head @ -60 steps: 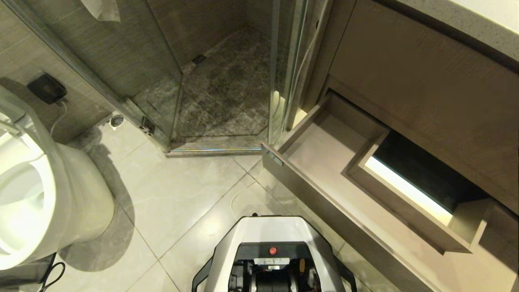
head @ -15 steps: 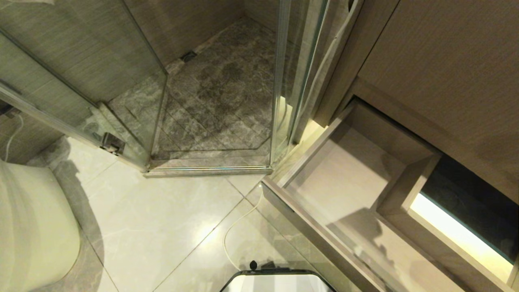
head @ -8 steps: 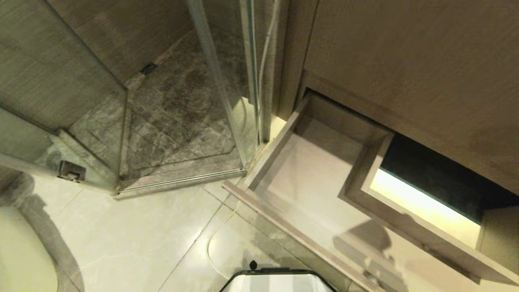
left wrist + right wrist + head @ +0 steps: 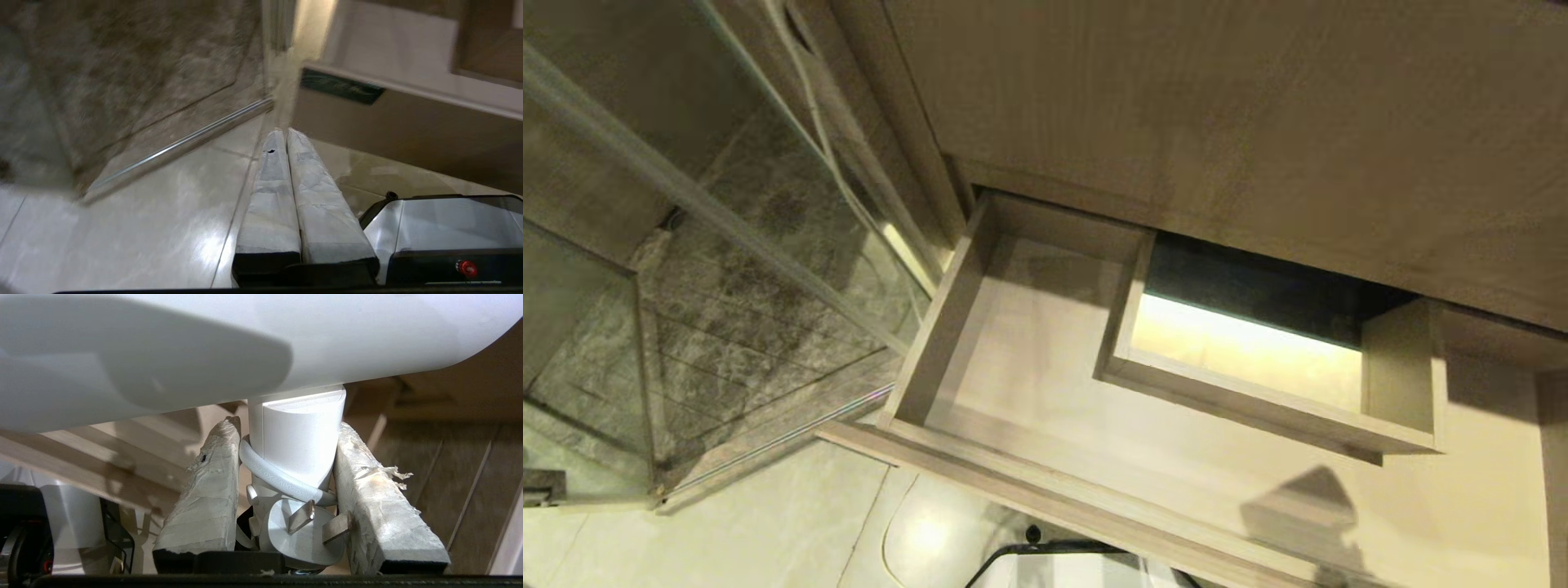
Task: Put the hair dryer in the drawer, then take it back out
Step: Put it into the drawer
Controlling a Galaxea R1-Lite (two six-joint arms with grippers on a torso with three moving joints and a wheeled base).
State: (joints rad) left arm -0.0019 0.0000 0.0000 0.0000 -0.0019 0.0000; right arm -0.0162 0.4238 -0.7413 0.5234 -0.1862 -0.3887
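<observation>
The drawer (image 4: 1045,384) stands pulled out beneath the wood-grain cabinet panel (image 4: 1217,122), its pale interior bare around the boxed cut-out (image 4: 1258,384) at mid-back (the cut-out glows with light from below). In the right wrist view its wooden edges show beyond the right gripper (image 4: 288,428), past the dryer's barrel. To the drawer's left in the head view is the glass shower enclosure (image 4: 686,286), and the pale tiled floor (image 4: 727,539) runs below it.

The hair dryer (image 4: 294,433) sits in the right gripper: the two taped fingers (image 4: 204,490) are part-way apart and press on either side of the white handle, the broad barrel crossing just beyond the fingertips. The cord (image 4: 278,482) wraps the handle between the fingers, and the plug (image 4: 302,535) lies at their base.

The left gripper (image 4: 285,132) hangs above the floor near the drawer front, fingers pressed together and holding nothing.
</observation>
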